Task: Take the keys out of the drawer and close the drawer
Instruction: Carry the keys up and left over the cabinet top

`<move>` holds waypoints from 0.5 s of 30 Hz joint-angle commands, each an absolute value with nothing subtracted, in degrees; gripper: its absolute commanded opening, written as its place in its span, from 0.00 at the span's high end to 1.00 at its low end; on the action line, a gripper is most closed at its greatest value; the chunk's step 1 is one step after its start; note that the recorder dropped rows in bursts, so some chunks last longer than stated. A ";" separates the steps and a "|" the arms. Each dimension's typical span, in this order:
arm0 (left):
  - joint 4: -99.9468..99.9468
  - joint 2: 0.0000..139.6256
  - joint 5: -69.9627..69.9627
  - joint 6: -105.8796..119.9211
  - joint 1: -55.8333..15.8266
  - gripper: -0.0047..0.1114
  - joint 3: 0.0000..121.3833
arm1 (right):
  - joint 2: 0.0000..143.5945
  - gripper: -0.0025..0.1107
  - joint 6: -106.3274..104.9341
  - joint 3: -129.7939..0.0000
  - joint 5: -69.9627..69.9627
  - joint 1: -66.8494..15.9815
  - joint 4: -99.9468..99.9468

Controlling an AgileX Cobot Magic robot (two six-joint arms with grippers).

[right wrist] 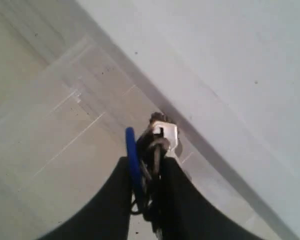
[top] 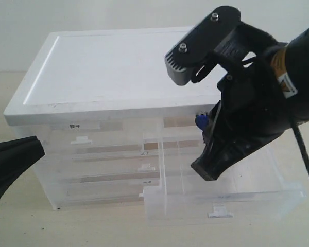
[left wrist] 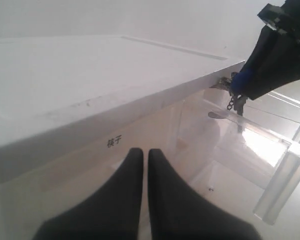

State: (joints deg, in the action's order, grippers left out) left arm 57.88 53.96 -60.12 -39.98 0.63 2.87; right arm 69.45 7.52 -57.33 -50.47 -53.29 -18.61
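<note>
Beige tabletop [top: 82,226] and a plain pale wall are seen. A white-lidded cabinet [top: 118,67] fills centre frame. The drawer [top: 257,198] stands pulled out at lower right. The keys [top: 200,122] are clamped in the right gripper [right wrist: 146,167], held above the drawer, just beside the lid edge. The left gripper [left wrist: 140,152] is closed, nothing gripped, at the left edge, apart from the cabinet front. Open space is seen over the lid.

keys [right wrist: 133,152]: blue fob, metal ring, pinched in right claw [right wrist: 146,167] | drawer [top: 221,198]: clear plastic, pulled out, beneath keys
</note>
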 commanded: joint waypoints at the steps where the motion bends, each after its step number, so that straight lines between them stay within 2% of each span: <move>1: 58.01 54.15 -60.65 -40.50 0.79 0.92 2.59 | 67.53 0.98 5.59 -62.40 -51.38 -55.85 -18.99; 8: 59.37 54.05 -62.73 -40.69 0.79 0.92 2.59 | 67.28 0.98 6.16 -71.71 -51.94 -63.62 -21.69; 15: 61.33 54.05 -66.18 -40.69 0.79 0.92 2.59 | 70.80 0.98 5.86 -73.31 -43.33 -65.16 -18.91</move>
State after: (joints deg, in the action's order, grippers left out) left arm 60.78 53.96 -64.68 -40.19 0.63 2.87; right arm 68.92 6.10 -72.85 -46.60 -65.08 -20.03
